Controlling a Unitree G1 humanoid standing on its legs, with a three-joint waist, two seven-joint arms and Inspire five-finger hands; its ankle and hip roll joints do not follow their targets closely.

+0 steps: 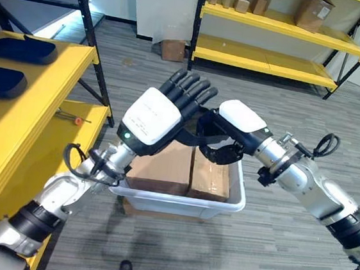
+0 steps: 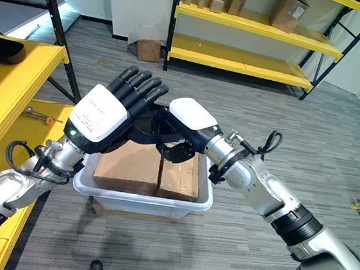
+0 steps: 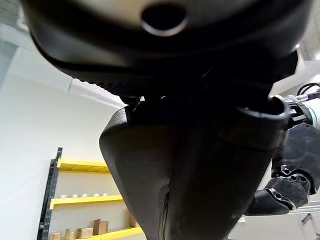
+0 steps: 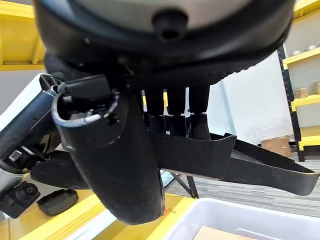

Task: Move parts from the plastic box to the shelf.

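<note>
Right now you have both hands raised together over the plastic box (image 1: 179, 202), near the centre of the frame. Your left hand (image 1: 159, 117) comes in from the lower left, its white back facing the camera and its dark fingers (image 1: 188, 87) held straight and close together, pointing toward the upper right. Your right hand (image 1: 231, 137) reaches in from the right, fingers curled round a flat black part (image 4: 235, 157). In the right wrist view you can see that part as a thin dark piece running out past the fingers (image 4: 172, 117), which press on it from above while the thumb (image 4: 115, 165) sits below. The part lies between your two hands; the left palm is against or just beside it, but you cannot tell whether it touches.

Below the hands, the white plastic box sits on brown cardboard and holds two brown cardboard pieces (image 1: 186, 171) lying side by side. At the left edge of the frame stands the yellow shelf (image 1: 40, 88), with two dark blue parts (image 1: 18, 47) resting on its upper level. A second yellow rack (image 1: 271, 61) with small cartons stands across the top of the frame.
</note>
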